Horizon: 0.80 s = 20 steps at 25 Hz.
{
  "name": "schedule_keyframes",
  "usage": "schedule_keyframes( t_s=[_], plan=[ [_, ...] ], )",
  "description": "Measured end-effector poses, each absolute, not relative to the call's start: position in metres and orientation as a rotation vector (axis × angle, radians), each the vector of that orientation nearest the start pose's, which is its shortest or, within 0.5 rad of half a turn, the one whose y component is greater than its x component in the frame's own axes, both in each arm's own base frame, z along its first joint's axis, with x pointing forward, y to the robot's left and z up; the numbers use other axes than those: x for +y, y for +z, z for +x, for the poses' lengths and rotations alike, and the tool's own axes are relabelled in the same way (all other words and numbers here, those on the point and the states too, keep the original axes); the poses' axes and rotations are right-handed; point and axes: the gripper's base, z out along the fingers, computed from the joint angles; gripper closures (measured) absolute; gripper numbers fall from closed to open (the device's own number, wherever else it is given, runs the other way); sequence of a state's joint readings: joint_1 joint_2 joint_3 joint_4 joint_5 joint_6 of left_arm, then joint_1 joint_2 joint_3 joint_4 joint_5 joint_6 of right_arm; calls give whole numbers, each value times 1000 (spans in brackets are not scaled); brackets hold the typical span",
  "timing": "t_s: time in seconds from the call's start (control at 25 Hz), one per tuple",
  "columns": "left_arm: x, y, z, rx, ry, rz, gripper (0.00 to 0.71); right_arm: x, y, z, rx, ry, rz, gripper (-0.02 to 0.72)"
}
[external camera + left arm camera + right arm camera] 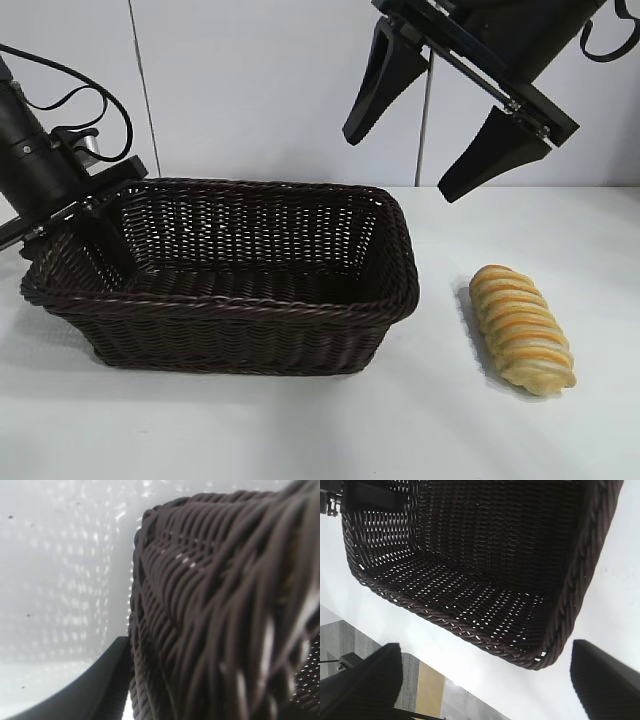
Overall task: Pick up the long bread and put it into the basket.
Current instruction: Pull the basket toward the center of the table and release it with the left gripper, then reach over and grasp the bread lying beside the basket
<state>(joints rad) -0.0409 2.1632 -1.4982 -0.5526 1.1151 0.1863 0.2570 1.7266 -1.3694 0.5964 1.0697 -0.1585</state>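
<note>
Beside the basket (300, 335), the long bread (521, 328) lies apart.

- The worktop (300, 430) is plain white and matte, and it spreads across the whole lower part of the exterior view.
- A pale wall (250, 90) rises straight behind the worktop, made of flat panels.
- Thin vertical seams (143, 90) divide the wall above the worktop's back edge.
- In the right wrist view, grey flooring (350, 630) and a tan strip (431, 692) show beyond the worktop's edge.
</note>
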Motion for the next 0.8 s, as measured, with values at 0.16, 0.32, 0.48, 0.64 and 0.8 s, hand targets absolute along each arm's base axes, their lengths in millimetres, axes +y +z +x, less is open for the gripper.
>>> schedule_keyframes(
  t_s=[0.16,0.32,0.48,0.64,0.8],
  plan=[
    [-59,137,406,3124,-770,-85,427,133,275,332,2812,819,-256,73],
    [-57,136,405,3137,-739,-108,420,134,275,331,2814,827,-254,73],
    [-54,135,405,3149,-695,-123,191,134,275,331,2821,831,-258,73],
    [-54,135,405,3157,-694,-130,82,134,275,331,2821,831,-258,73],
    [-52,141,403,3168,-696,-138,65,134,275,331,2822,831,-257,73]
  ],
)
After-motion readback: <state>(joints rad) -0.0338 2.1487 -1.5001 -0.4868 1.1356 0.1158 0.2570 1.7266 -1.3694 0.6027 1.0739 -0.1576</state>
